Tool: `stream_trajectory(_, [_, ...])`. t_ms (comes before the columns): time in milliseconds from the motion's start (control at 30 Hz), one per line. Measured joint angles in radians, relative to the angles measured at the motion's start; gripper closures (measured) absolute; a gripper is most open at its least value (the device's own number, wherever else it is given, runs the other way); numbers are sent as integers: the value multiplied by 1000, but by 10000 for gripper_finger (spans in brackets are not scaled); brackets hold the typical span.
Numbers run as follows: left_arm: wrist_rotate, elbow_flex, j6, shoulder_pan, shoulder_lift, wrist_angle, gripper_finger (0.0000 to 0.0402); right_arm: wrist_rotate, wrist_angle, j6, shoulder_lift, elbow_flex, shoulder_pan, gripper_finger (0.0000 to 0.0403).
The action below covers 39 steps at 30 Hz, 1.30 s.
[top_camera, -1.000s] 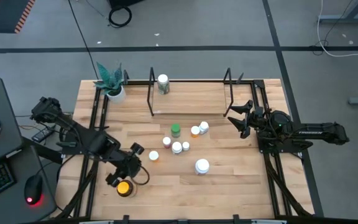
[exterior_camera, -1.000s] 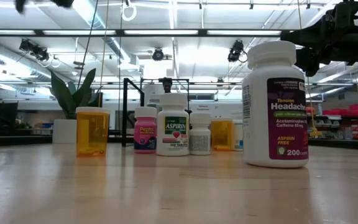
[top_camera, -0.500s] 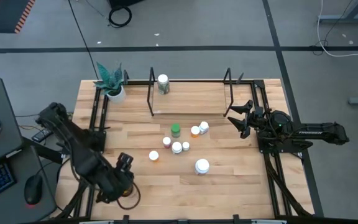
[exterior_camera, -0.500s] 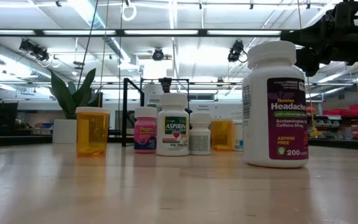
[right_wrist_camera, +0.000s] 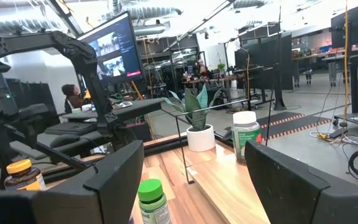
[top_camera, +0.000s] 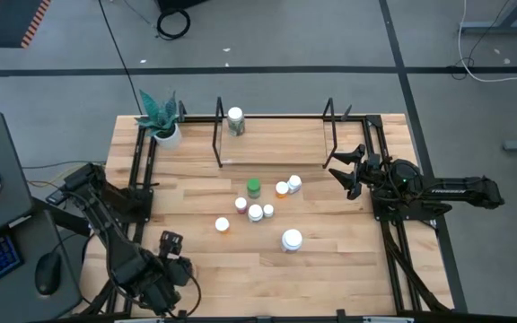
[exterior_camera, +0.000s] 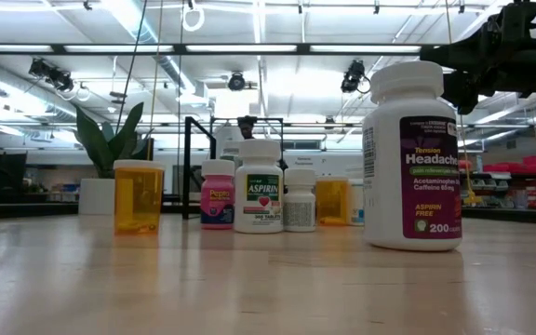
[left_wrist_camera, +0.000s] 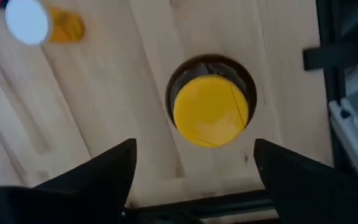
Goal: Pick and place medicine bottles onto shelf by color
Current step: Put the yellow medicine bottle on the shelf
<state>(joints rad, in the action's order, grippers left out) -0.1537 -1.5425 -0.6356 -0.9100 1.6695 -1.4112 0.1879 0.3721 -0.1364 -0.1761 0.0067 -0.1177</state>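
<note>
Left pincer (left_wrist_camera: 191,168) open above the yellow-lidded bottle (left_wrist_camera: 211,111) — not touching; right pincer (right_wrist_camera: 191,174) open — idle beside the shelf (top_camera: 272,161).

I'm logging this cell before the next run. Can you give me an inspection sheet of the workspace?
Surface: wooden table, bare at the front.
Job's things: one bottle on the shelf; eight bottles clustered mid-table; yellow-lidded amber bottle at the front left.
Clutter: potted plant at the back left corner.
Grippers: left gripper open above the yellow lid; right gripper waits at the shelf's right end, open.
Cables: on the floor beyond the table.
Surroundings: desk, keyboard, mouse at left.
</note>
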Motion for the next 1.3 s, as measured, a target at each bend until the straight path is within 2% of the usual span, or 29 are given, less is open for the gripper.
stream_trajectory(67, [2,8,-62,-4,0,6,49,0,0,0,0,0,0,114])
stream_trajectory(200, [74,56,-140,-5,0,39,31,0,0,0,0,0,0,114])
stream_trajectory(367, [72,115,-147,-5,0,143,26,0,0,0,0,0,0,114])
stream_trajectory(600, [72,197,-157,2,0,191,26,0,0,0,0,0,0,114])
stream_trajectory(800, [81,208,-161,17,0,265,26,0,0,0,0,0,0,114])
stream_trajectory(1300, [61,206,-152,39,54,297,29,0,0,0,0,0,0,114])
